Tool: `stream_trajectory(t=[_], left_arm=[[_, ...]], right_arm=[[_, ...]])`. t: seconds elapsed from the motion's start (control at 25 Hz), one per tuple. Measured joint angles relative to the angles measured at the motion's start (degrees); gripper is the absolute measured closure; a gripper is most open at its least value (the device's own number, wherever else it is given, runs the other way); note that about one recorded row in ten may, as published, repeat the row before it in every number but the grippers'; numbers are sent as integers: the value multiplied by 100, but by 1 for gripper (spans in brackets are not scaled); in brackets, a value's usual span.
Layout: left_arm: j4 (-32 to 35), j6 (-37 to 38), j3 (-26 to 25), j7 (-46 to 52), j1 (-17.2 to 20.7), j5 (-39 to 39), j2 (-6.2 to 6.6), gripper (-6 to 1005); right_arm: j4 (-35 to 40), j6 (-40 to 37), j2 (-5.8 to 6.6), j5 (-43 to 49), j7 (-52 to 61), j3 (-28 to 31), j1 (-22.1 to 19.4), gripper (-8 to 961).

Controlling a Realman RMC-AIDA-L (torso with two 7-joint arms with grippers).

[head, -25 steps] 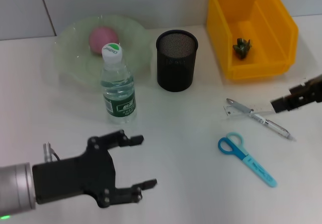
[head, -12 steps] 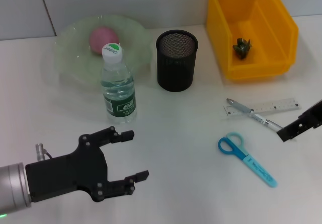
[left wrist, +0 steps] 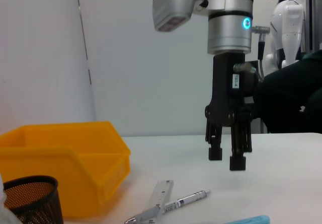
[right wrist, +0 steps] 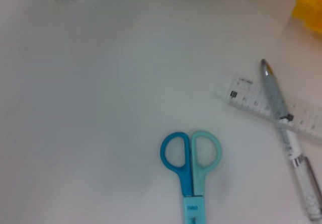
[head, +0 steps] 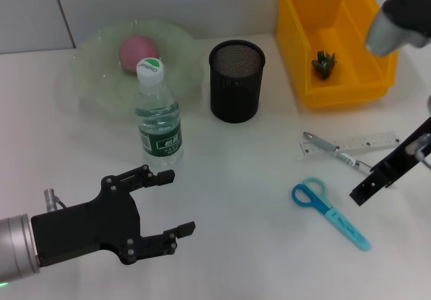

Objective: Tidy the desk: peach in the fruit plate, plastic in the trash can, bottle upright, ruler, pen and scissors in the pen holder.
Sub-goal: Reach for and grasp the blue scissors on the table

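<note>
Done, by appearance:
- peach (head: 137,49) in plate (head: 94,77), far-left corner of desk (head: 236,172)
- bottle (head: 157,113) upright
- plastic (head: 324,65) in bin (head: 316,91)

Left:
- ruler (head: 357,143), pen (head: 340,154), scissors (head: 328,210) lie near right edge; holder (head: 236,81) unfilled

Grippers:
- right gripper (left wrist: 230,158) hangs above them, empty, fingers wide apart
- left gripper (head: 168,202) near front-left, open

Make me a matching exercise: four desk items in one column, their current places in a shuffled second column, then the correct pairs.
Items:
1. peach
2. plastic scrap
3. pen
4. water bottle

Places:
A. inside the yellow bin
B. lying across the ruler
C. upright on the desk, in front of the plate
D. on the green fruit plate

Pairs: 1-D, 2-A, 3-B, 4-C
</note>
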State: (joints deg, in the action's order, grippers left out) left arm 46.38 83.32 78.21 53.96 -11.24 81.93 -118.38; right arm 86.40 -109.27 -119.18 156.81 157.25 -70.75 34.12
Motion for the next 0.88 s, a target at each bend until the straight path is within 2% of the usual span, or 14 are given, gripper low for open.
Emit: stream_trajectory(t=[0.2,0.88], left_arm=[[-77,-15,-14,-42,-29,-8,0,198],[-371,-9,-51,-281,-183,-11,-9,199]], right_arm=[[-396,340,-7,1,294,-476,7,182],[-1004,1150,-24,3,990,-1426,154,195]])
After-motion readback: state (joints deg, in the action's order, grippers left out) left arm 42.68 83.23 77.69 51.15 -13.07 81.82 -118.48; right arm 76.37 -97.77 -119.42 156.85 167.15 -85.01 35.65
